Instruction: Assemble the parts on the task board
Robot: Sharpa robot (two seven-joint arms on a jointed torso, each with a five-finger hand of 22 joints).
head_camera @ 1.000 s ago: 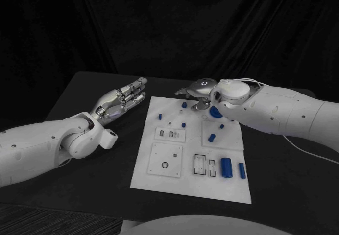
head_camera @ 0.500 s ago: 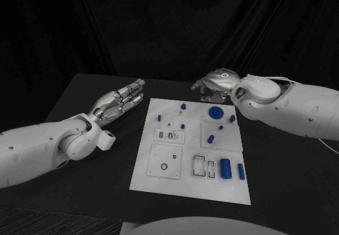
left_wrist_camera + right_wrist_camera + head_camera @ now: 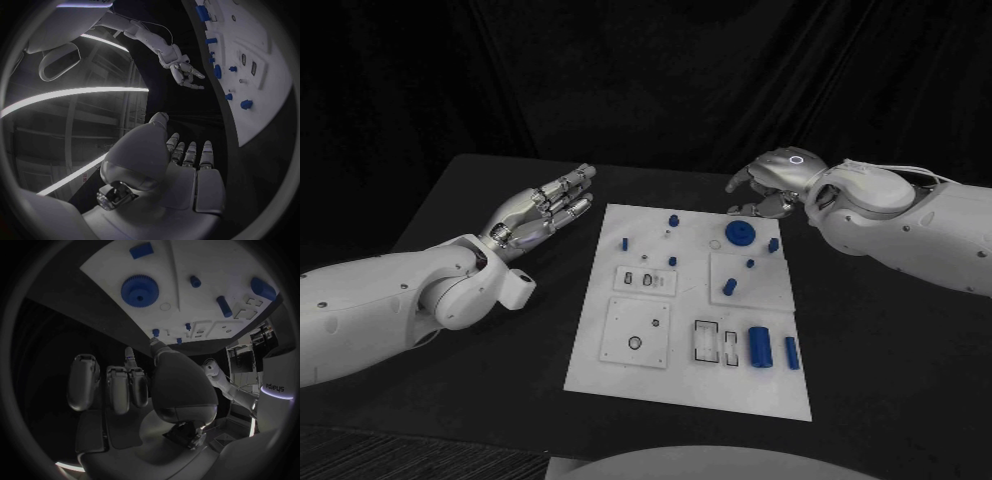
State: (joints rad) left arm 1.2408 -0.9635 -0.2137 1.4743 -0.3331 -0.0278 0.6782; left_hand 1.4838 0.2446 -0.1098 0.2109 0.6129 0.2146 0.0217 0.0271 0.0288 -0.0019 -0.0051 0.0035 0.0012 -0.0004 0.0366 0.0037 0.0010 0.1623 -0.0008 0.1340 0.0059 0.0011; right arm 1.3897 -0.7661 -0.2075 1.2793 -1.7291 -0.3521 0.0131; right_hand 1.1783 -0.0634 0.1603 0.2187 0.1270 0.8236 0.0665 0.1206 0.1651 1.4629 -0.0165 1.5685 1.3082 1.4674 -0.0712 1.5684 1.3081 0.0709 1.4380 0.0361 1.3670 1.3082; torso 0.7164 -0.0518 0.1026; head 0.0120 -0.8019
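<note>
- Nearest to us, we see the task board (image 3: 629,368) lying flat on the black table (image 3: 459,400), its long side running from 6 o'clock towards 12 o'clock.
- On its near end, a large blue cylinder (image 3: 762,345) lies beside a thinner blue bar (image 3: 792,352), the bar at 3 o'clock of the cylinder and just beside it.
- Further up the board, we see a blue peg (image 3: 730,288) on a raised white square, and several small blue parts around it.
- At the board's far end sits a blue gear (image 3: 737,233), lying flat on the plate; the right wrist view shows its toothed rim (image 3: 140,290).
- Our left hand (image 3: 548,205) hovers off the board's edge at about 9 o'clock of the gear, well apart from it, palm sideways, fingers stretched out and slightly apart, holding nothing.
- Our right hand (image 3: 769,190) hangs just beyond the board's far right corner, at about 1 o'clock of the gear and near it, not touching it.
- Its fingers curl downward; in the right wrist view they (image 3: 119,385) lie side by side with nothing between them.
</note>
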